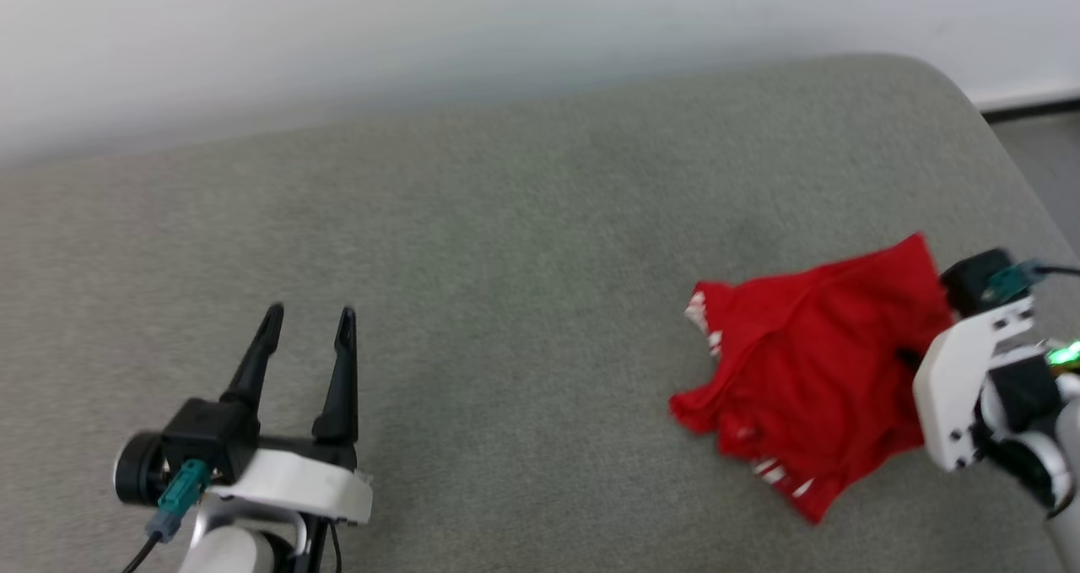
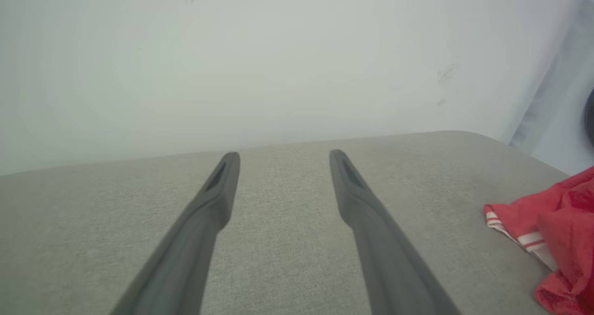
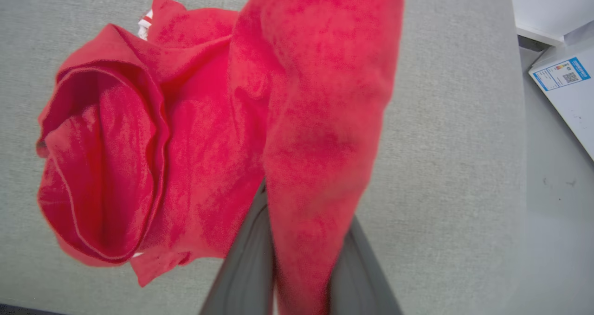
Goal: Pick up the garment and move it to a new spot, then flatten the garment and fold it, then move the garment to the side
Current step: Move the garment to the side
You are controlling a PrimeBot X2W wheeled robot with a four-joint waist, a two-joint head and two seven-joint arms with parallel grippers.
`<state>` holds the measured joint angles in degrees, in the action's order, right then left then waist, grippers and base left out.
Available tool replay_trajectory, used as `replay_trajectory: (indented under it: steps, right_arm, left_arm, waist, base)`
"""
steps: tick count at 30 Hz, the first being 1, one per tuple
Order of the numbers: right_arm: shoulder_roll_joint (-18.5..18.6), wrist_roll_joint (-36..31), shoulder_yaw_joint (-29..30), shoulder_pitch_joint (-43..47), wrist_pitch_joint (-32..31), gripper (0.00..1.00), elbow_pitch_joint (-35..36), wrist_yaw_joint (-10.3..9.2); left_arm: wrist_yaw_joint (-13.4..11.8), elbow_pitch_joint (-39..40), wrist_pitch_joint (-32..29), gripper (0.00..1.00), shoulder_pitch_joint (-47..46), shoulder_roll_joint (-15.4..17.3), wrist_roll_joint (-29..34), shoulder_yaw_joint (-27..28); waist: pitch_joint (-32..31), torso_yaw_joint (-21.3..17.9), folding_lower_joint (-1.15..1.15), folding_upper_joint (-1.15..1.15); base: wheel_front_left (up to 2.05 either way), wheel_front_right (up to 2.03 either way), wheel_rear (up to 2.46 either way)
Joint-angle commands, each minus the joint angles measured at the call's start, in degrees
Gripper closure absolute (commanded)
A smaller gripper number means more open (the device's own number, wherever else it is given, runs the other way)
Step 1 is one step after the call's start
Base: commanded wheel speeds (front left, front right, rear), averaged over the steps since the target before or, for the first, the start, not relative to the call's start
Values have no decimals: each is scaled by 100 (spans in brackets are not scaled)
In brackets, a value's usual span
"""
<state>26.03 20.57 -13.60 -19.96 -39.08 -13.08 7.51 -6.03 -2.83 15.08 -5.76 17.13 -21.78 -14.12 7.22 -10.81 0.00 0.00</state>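
Your right end effector (image 1: pixel 909 359) is clamped on a fold of the red garment (image 1: pixel 810 370), which sits bunched at the right side of the grey cushioned surface (image 1: pixel 506 244). Your left end effector (image 1: pixel 308 320) hovers well apart from it at the lower left, fingers spread and holding nothing.

We log a crumpled red fabric garment (image 1: pixel 810 370) and a plain grey-green woven cushion top (image 1: pixel 506 244).
We see red-white striped trim (image 2: pixel 519 236) on the garment; the left gripper (image 1: pixel 310 313) has black fingers (image 1: pixel 342 379), a white shell (image 1: pixel 295 484) and a teal plug (image 1: pixel 186 484); the smooth wall (image 1: pixel 422 33) is plain off-white.
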Motion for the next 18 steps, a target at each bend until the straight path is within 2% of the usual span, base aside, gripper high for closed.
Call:
replay_trajectory:
  steps: [1,6,11,12,18]
  right_arm:
    - [50,-98,86,-220,117,100,-39,-4]
    - [99,-427,720,-677,569,100,-381,-4]
    - [92,-855,1638,-1133,1100,100,-876,-4]
    - [92,-855,1638,-1133,1100,100,-876,-4]
    - [-225,-1356,2521,-1519,1774,100,-1366,-4]
  left_arm:
    - [42,53,4,0,-161,68,54,-5]
    - [184,340,-117,0,-666,278,205,-72]
    - [282,672,-289,0,-1137,462,332,-100]
    - [282,672,-289,0,-1137,462,332,-100]
    - [389,954,-445,0,-1508,678,402,-79]
  waist:
    - [554,-456,0,0]
    - [1267,-634,0,0]
    - [1970,-587,0,0]
    - [1970,-587,0,0]
    - [2573,-513,0,0]
  base:
    - [0,0,0]
    - [0,0,0]
    - [0,0,0]
    - [0,0,0]
    - [0,0,0]
